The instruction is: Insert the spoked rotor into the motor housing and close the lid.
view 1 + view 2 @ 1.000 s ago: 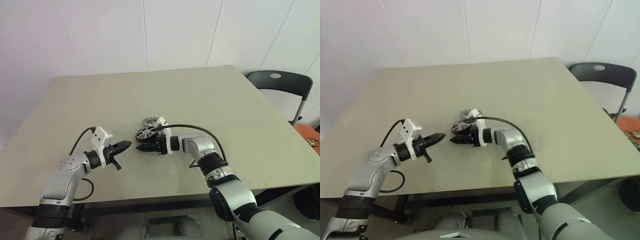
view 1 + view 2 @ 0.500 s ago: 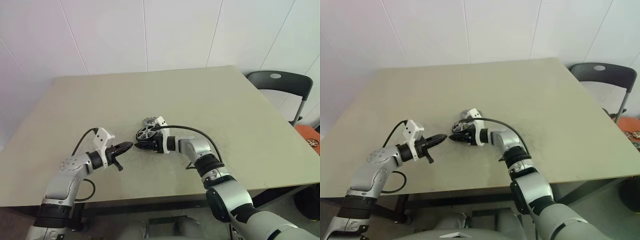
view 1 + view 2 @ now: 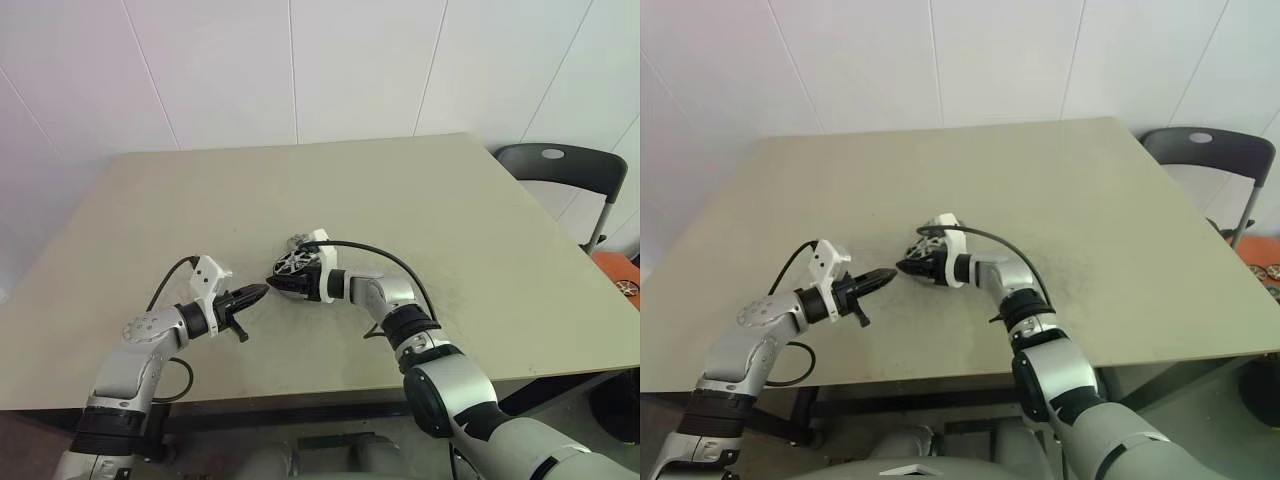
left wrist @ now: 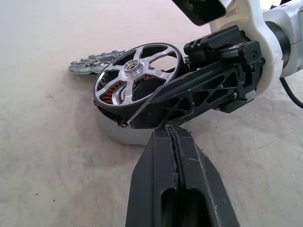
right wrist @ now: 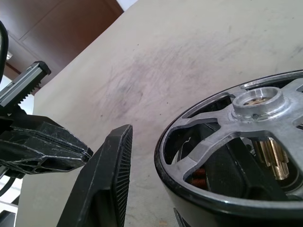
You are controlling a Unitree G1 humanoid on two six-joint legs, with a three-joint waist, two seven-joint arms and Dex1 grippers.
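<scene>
Looking down from the head views, the beige worktop (image 3: 450,200) carries both arms near its front middle. The left gripper (image 3: 252,294) points toward the right gripper (image 3: 283,283), their tips nearly meeting. At the right gripper's black fingers sits the spoked rotor (image 3: 293,263), tilted, with a small flat toothed disc (image 3: 298,241) lying on the worktop just behind it. A dark folding chair (image 3: 560,170) stands off the worktop's right corner.

Seen from the left wrist, the left gripper's (image 4: 173,135) jaws are pressed together with nothing between them, their tip just below the right gripper's lower finger (image 4: 189,97). The spoked rotor (image 4: 137,78) sits tilted over the motor housing (image 4: 120,125), copper windings showing through its spokes, and the housing's pale base rests on the worktop. The right gripper's jaws are open on either side of the rotor's rim.

From the right wrist, the spoked rotor (image 5: 236,142) shows its silver hub and copper windings below, one ribbed black finger (image 5: 111,175) standing just beside its dark rim, whether touching I cannot tell.
</scene>
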